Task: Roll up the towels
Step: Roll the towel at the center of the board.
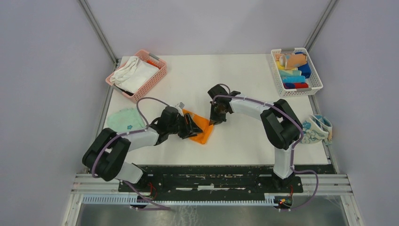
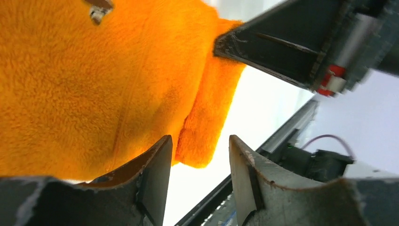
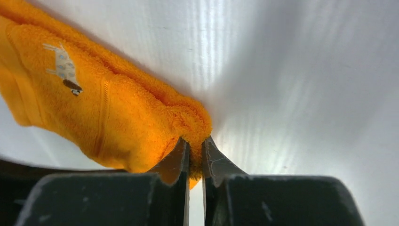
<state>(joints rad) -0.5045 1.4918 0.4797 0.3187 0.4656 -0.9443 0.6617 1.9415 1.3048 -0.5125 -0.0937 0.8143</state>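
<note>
The orange towel lies folded in the middle of the table. My right gripper stands over its right corner. In the right wrist view that gripper is shut on a bunched edge of the orange towel, with pile squeezed between the tips. My left gripper is at the towel's left side. In the left wrist view it is open, and a hanging corner of the towel sits just beyond the gap, not pinched. A mint green towel lies flat at the left. A white towel with teal print lies at the right edge.
A pink mesh basket holding a white cloth stands at the back left. A white basket with several coloured rolled cloths stands at the back right. The black mounting rail runs along the near edge.
</note>
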